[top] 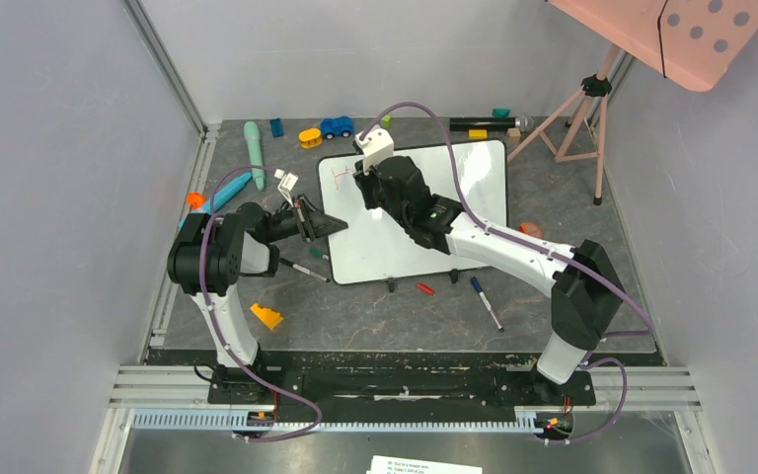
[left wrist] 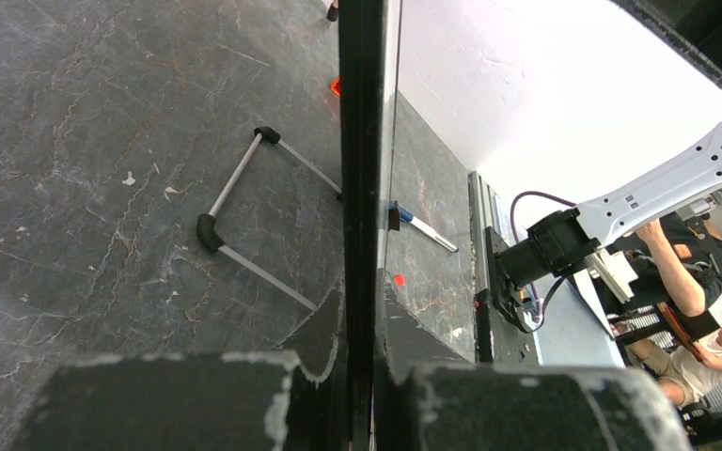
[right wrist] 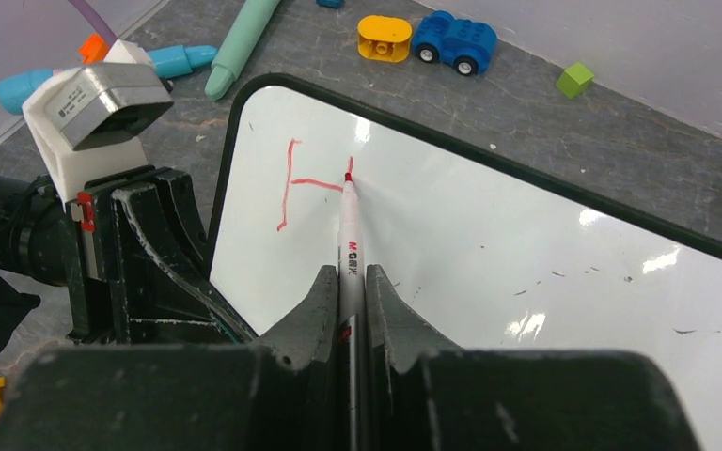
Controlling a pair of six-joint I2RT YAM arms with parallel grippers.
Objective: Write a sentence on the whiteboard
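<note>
The whiteboard (top: 474, 183) lies in the middle of the table. My left gripper (top: 331, 225) is shut on its left rim; in the left wrist view the black rim (left wrist: 362, 141) runs straight between the fingers (left wrist: 338, 329). My right gripper (right wrist: 352, 277) is shut on a white marker (right wrist: 350, 249) with a red tip. The tip touches the board near its upper left corner. The sentence (right wrist: 291, 183) is only a red "H" with its right stroke just begun. It also shows faintly in the top view (top: 341, 176).
A teal marker (top: 254, 153), a yellow block (top: 310, 137) and a blue toy car (top: 336, 126) lie behind the board. A black marker (top: 304, 269), a red cap (top: 425, 288) and a blue-capped marker (top: 487, 302) lie in front. A pink tripod (top: 577, 114) stands at the back right.
</note>
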